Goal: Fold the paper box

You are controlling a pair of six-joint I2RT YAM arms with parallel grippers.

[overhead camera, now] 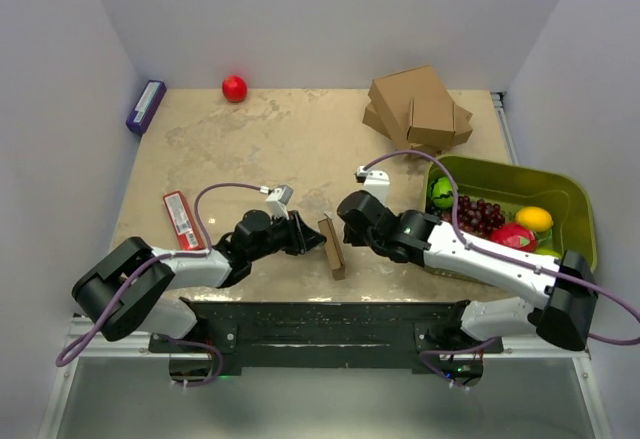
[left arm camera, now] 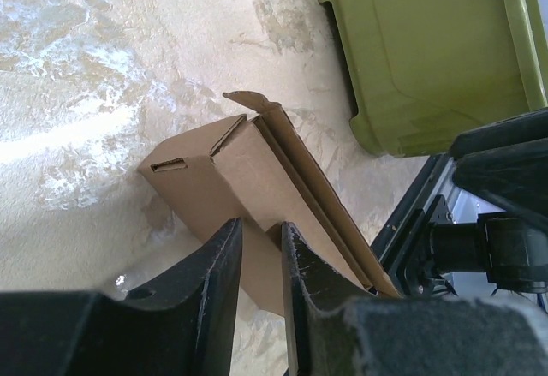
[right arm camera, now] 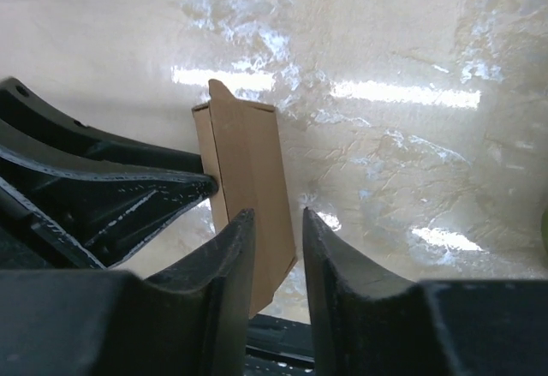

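Left wrist view: left jaws narrow at the paper box (left arm camera: 248,179), grip unclear; right jaws likewise narrow.

**Table top** (overhead camera: 300,149): beige, stone-look surface mottled with paler glossy patches.
**Paper box** (overhead camera: 332,246) of thin die-cut cardboard: plain mid-brown, unprinted, darker along its creases.
**Stack of larger cardboard boxes** (overhead camera: 420,109): the same plain brown.
**Small round ball** (overhead camera: 234,88): bright red.
**Flat rectangular carton** (overhead camera: 146,106): purple-blue.
**Flat oblong packet** (overhead camera: 182,219): red with white markings.
**Rectangular plastic bin** (overhead camera: 500,177): yellow-green. It holds:
- a round green fruit (overhead camera: 441,193) with dark blotches
- dark purple grapes (overhead camera: 478,215)
- a yellow lemon (overhead camera: 534,219)
- a red fruit (overhead camera: 513,237)

**Left arm** (overhead camera: 190,267) and **right arm** (overhead camera: 490,257): white links, black joints.
**Thin looping cable** (overhead camera: 215,194): lilac.
**Left gripper** (left arm camera: 261,247) and **right gripper** (right arm camera: 278,239): matt black.
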